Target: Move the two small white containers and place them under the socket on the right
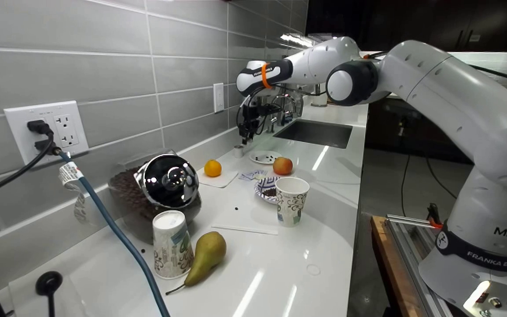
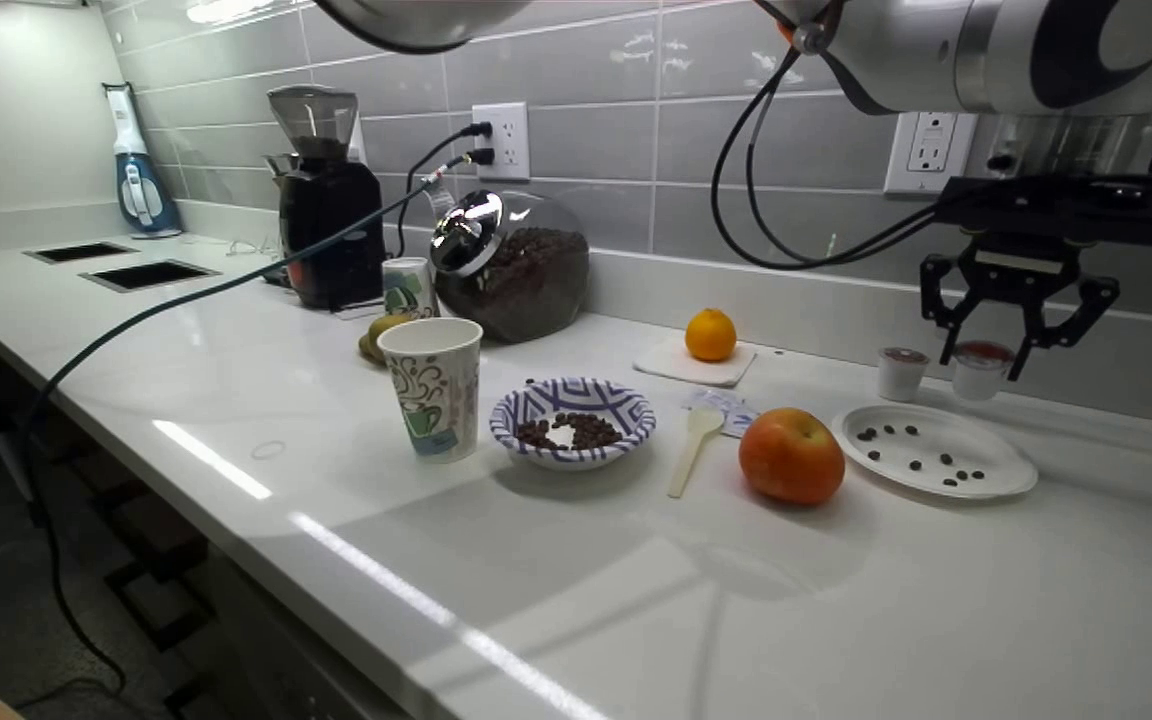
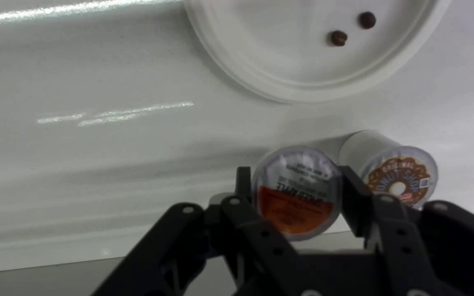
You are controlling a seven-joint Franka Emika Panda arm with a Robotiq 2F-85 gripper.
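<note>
My gripper (image 3: 291, 179) has its fingers on both sides of a small white container with an orange-and-white lid (image 3: 298, 209) in the wrist view. In an exterior view the gripper (image 2: 981, 366) points down around this container (image 2: 981, 384), which looks slightly raised. The second white container, with a brown donut lid (image 3: 397, 176), stands upright close beside it; it also shows in an exterior view (image 2: 901, 378) near the wall. In an exterior view the gripper (image 1: 245, 140) is by the wall, and its container is mostly hidden. The right socket (image 2: 928, 152) is on the wall above.
A white plate with dark beans (image 2: 1011, 487) lies close in front of the containers. An apple (image 2: 792, 456), an orange on a napkin (image 2: 711, 335), a patterned bowl (image 2: 573, 460) and a paper cup (image 2: 433, 390) stand along the counter. A sink (image 1: 317, 132) lies beyond.
</note>
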